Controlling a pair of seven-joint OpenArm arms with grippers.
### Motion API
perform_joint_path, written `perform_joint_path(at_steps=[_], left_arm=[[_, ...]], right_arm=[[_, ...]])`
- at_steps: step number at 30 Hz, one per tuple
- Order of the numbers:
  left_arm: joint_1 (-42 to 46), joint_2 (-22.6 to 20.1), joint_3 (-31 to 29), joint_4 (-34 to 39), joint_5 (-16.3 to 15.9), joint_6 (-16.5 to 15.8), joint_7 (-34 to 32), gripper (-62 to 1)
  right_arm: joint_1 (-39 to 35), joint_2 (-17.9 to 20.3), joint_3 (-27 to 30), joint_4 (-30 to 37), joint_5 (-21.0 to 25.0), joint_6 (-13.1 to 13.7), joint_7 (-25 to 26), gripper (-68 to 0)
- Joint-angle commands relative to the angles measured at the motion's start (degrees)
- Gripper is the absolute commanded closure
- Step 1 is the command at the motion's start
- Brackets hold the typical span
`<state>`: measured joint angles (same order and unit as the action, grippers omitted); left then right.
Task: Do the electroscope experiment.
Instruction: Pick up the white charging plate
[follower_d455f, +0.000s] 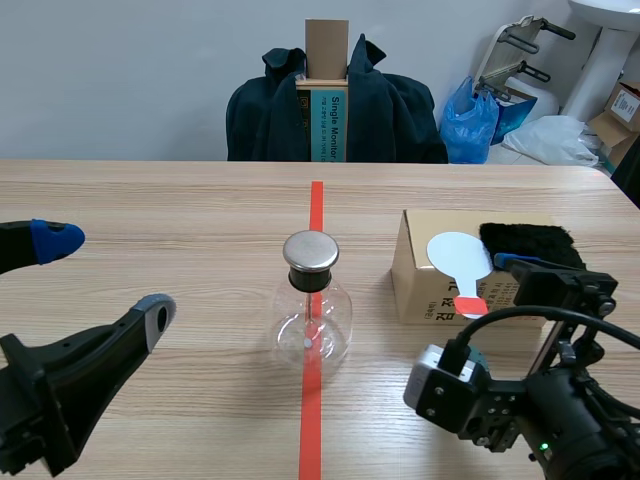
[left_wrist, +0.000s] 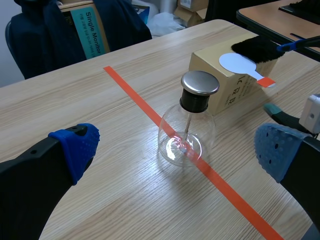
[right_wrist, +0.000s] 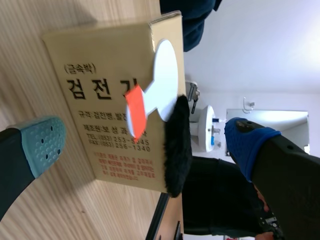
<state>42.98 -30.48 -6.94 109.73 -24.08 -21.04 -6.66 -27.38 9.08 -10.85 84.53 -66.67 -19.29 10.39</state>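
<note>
On the table (follower_d455f: 150, 200) stand 1 cardboard box (follower_d455f: 420, 292) and, on the tape line, the capped glass electroscope (follower_d455f: 312, 322), 1 thin rod inside, ahead of the left end effector (follower_d455f: 105, 278), fingers spread. Black fur (follower_d455f: 530, 243) and a white paddle (follower_d455f: 459, 254) lie atop the box, seemingly staged for the right end effector (right_wrist: 146, 141), also spread.

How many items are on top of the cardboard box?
2: a white paddle lying on the box, its red-taped handle overhanging the robot-side face, and a black fur pad beside it. Nothing else shows there.

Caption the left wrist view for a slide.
Round glass electroscope flask with metal cap on orange tape, ahead of open jaws.
</note>
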Motion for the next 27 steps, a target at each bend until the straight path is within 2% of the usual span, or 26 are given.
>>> perform_joint_path(at_steps=[1,7,12,17,27], left_arm=[[-0.3,0.3,-0.2,0.6,-0.3,0.0,-0.8,-62.3],[-0.3,0.3,-0.2,0.6,-0.3,0.0,-0.8,-62.3],[-0.3,0.3,-0.2,0.6,-0.3,0.0,-0.8,-62.3],[-0.3,0.3,-0.2,0.6,-0.3,0.0,-0.8,-62.3],[-0.3,0.3,-0.2,0.6,-0.3,0.0,-0.8,-62.3]], right_arm=[[-0.1,0.6,0.5,1.1,0.0,-0.7,-0.4,-67.9],[0.1,0.6,0.3,1.1,-0.4,-0.6,-0.2,-67.9],[2.2,0.6,0.3,0.7,-0.4,0.7,-0.2,-67.9],[4.4,0.6,0.3,-0.6,-0.8,0.9,0.3,-67.9],[4.2,1.1,0.4,-0.9,-1.1,0.9,-0.4,-67.9]])
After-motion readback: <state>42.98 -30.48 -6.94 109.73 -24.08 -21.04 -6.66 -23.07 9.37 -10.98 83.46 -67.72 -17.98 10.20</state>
